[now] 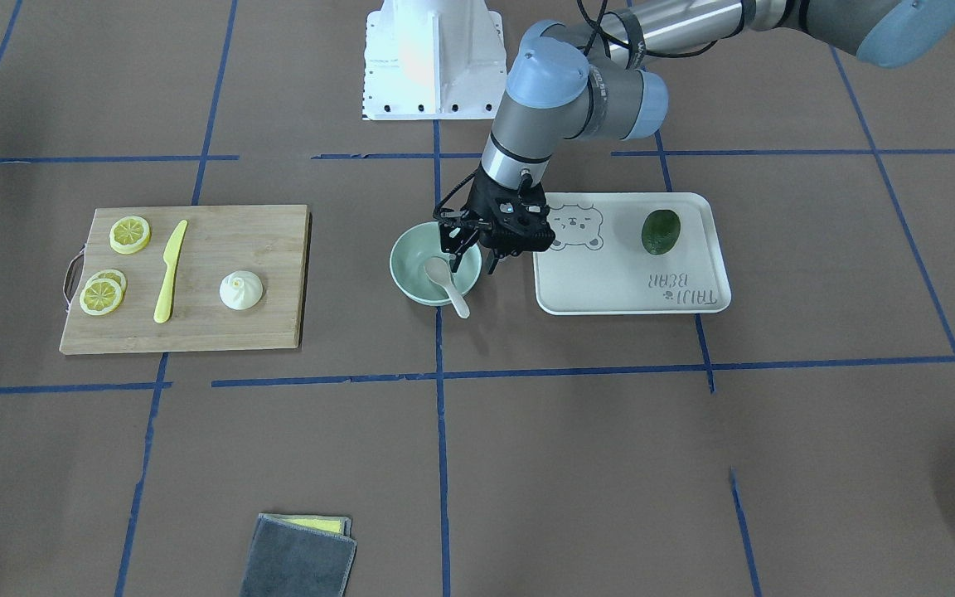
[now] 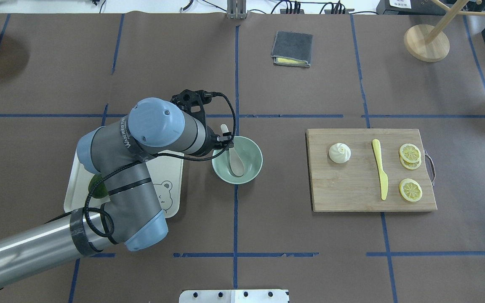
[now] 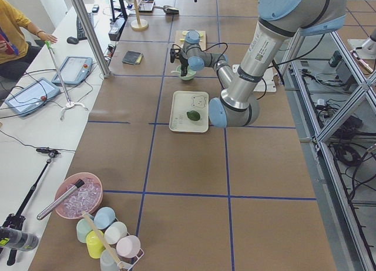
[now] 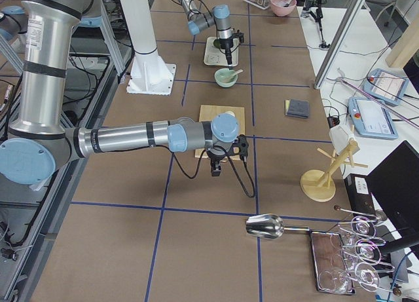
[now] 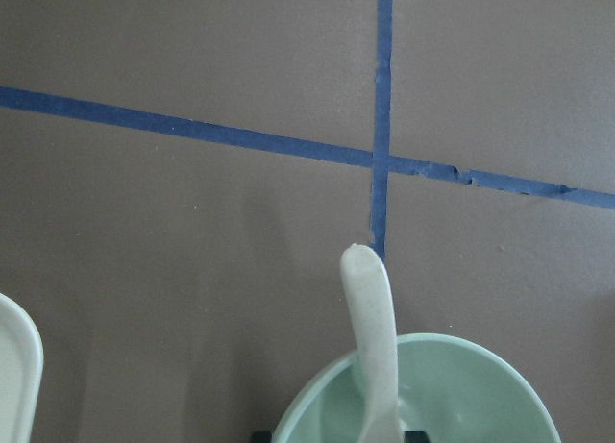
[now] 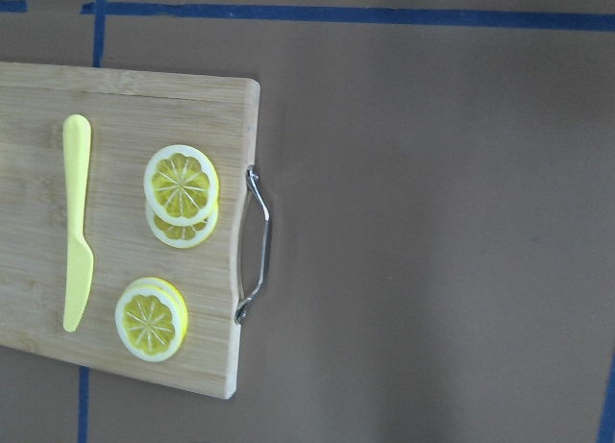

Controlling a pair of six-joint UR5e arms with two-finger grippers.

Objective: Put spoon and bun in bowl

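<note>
Spoon (image 1: pixel 446 282) in bowl (image 1: pixel 408 286), handle over rim, left hand (image 1: pixel 471 253) spread above, bun (image 1: pixel 241 290) well apart

The bowl (image 1: pixel 409 274) is pale mint-green, the spoon (image 1: pixel 446 280) whitish, the bun (image 1: pixel 241 290) white with a swirl, the knife (image 1: pixel 169 272) and lemon slices (image 1: pixel 129 234) yellow, the board (image 1: pixel 266 245) tan, the table (image 1: pixel 610 464) brown, gridded in blue.

Lemon slices (image 1: pixel 130 234) and a yellow knife (image 1: pixel 169 271) lie on the wooden board (image 1: pixel 278 249).
</note>
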